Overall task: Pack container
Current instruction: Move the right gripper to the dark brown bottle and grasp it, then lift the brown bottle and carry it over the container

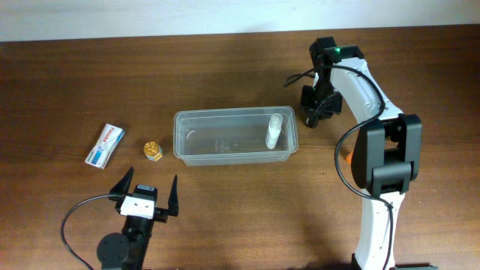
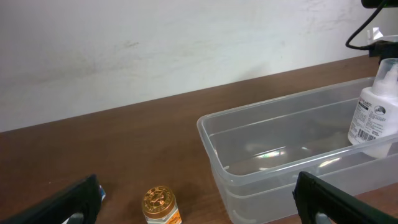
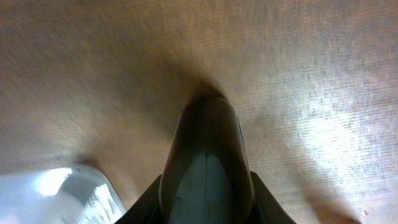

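The clear plastic container (image 1: pixel 225 114) lies mid-table with a white labelled bottle (image 1: pixel 274 131) standing at its right end. Left of it on the wood sit a small gold-lidded jar (image 1: pixel 154 151) and a blue-and-white box (image 1: pixel 104 145). My left gripper (image 1: pixel 148 184) is open near the front edge, in front of the jar and holding nothing. The left wrist view shows the jar (image 2: pixel 160 205) between its spread fingers, the container (image 2: pixel 214 155) and the bottle (image 2: pixel 376 115). My right gripper (image 1: pixel 313 112) points down just outside the container's right end. Its fingers (image 3: pixel 207 162) are shut on a small dark object over bare wood.
A small orange object (image 1: pixel 348 157) peeks out beside the right arm's upright link. A black cable loops from the left arm's base (image 1: pixel 71 217). The container's corner (image 3: pixel 68 186) shows at the lower left of the right wrist view.
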Motion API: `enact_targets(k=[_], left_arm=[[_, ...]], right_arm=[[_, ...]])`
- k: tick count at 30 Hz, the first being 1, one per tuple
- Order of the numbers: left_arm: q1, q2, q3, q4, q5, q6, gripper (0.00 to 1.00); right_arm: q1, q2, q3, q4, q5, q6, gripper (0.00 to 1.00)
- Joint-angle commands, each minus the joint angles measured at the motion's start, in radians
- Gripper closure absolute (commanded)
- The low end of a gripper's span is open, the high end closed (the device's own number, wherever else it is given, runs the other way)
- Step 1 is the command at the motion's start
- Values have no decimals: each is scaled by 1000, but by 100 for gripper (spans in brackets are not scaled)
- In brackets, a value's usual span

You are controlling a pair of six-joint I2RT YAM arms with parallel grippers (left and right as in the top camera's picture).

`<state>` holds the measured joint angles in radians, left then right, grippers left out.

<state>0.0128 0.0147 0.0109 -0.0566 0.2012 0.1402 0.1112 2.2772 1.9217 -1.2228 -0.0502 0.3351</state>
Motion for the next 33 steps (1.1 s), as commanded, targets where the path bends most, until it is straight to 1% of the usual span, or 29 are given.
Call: enact_targets(k=[1, 7, 11, 16, 22, 33], left_arm=[[4, -10, -2, -6, -7, 15, 1], [4, -10, -3, -6, -7, 15, 1], [4, -10, -3, -6, -7, 15, 1], [4, -10, -3, -6, -7, 15, 1], [4, -10, -3, -6, -7, 15, 1], [4, -10, -2, -6, -7, 15, 1]], right_arm=[[0, 11, 60, -43, 9, -41, 79], [0, 6, 216, -200, 9, -67, 82], [11, 6, 362, -326, 5, -96, 82], [67, 6, 557, -476, 21, -141, 81], [174, -53, 654, -476, 25, -136, 80], [357, -85, 663, -476, 39, -80, 80]])
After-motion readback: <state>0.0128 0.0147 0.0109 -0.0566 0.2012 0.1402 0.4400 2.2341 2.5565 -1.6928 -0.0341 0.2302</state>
